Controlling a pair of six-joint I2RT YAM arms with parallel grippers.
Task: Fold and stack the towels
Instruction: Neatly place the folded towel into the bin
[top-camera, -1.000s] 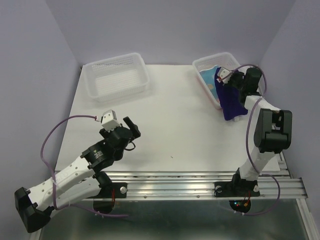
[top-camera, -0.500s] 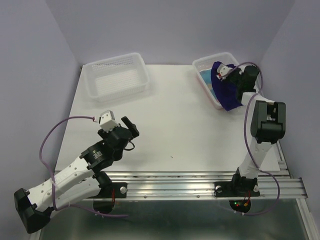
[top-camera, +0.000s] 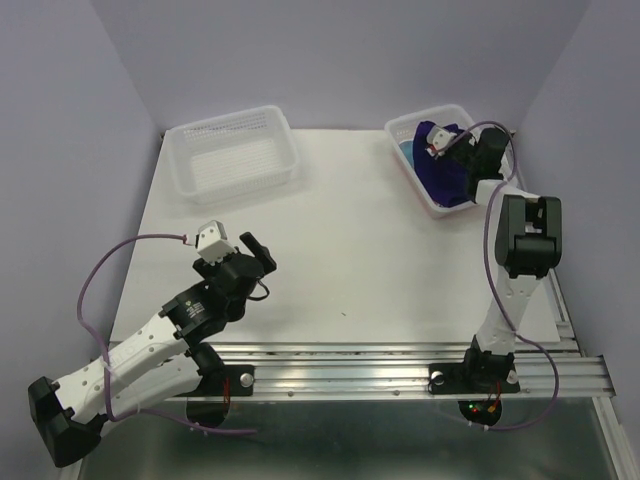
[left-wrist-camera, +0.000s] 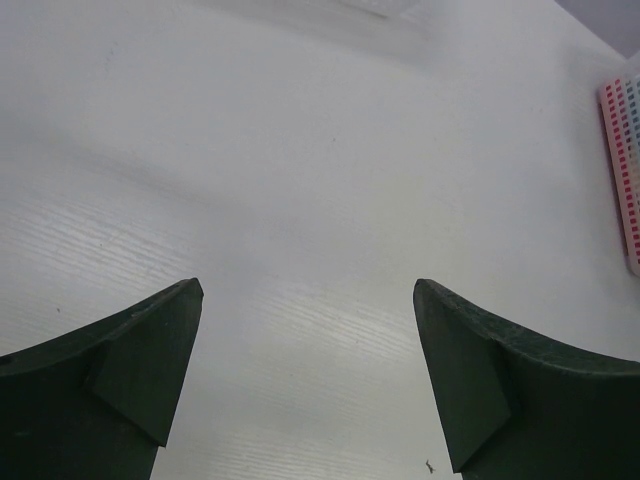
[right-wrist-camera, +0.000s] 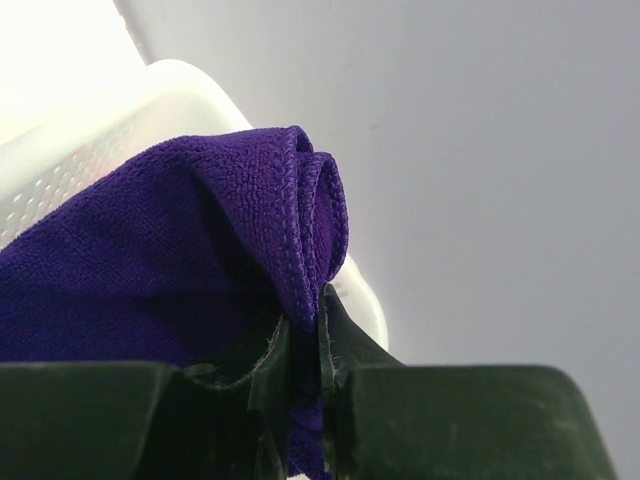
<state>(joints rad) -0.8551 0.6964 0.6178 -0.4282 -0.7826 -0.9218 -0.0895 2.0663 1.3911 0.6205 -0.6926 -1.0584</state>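
Purple towel (top-camera: 447, 172) sits bunched over the right side of a white perforated basket (top-camera: 404, 124) at the far right corner of the worktop (top-camera: 350, 230), gripped by the right arm (top-camera: 525, 245). The arm rises from the near edge and bends left over the basket. In the right wrist view its jaws are pressed almost together on the towel (right-wrist-camera: 180, 250), pinching a rolled, stitched hem that curls up just above the jaw tips. The pale rim of the basket (right-wrist-camera: 190, 80) curves behind the fabric, with the grey wall beyond it.

A light blue towel (top-camera: 409, 150) shows inside the same basket, just left of the purple one and partly covered by it.

The left arm (top-camera: 190, 310) stretches low across the near left of the worktop, well apart from both baskets. Its jaws are spread wide and point toward the far right. The left wrist view shows the two dark jaw tips apart over the white worktop (left-wrist-camera: 320, 150). At the right edge of that view, pink and a little blue show through the holes of the basket wall (left-wrist-camera: 622, 160).

A second white basket (top-camera: 226, 121) stands at the far left of the worktop, well apart from the first.
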